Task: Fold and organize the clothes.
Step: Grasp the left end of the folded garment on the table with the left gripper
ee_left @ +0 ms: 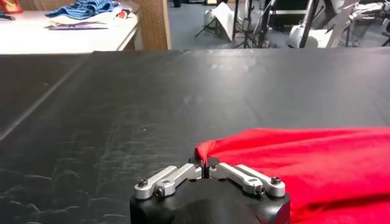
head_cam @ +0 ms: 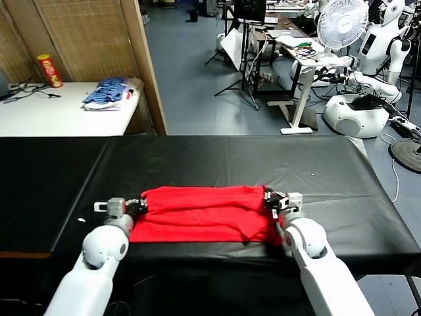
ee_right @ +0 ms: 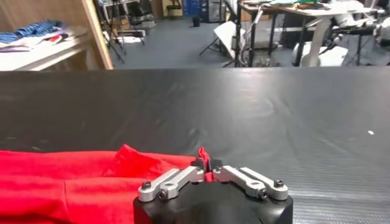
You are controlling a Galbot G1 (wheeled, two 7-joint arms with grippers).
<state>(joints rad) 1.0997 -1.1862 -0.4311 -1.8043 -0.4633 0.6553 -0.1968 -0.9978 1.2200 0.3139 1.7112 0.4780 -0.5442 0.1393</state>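
Shirt (head_cam: 200, 214) lies flat on the black desk (head_cam: 217, 158), near the front edge, folded into a band with its long axis running from 9 o'clock to 3 o'clock across the robot's front. Each end of that axis meets one hand. The left hand (head_cam: 138, 205) sits at the 9 o'clock end, jaws pinched together on a tuck of red cloth at the corner. The right hand (head_cam: 275, 199) sits at the 3 o'clock end, jaws opening to release a raised fold of cloth. Neither arm is nearer; the placement is symmetric. Bare desk lies toward 12 o'clock from the shirt, and next both hands likely let go of the corners fully and move apart, leaving the shirt in place.
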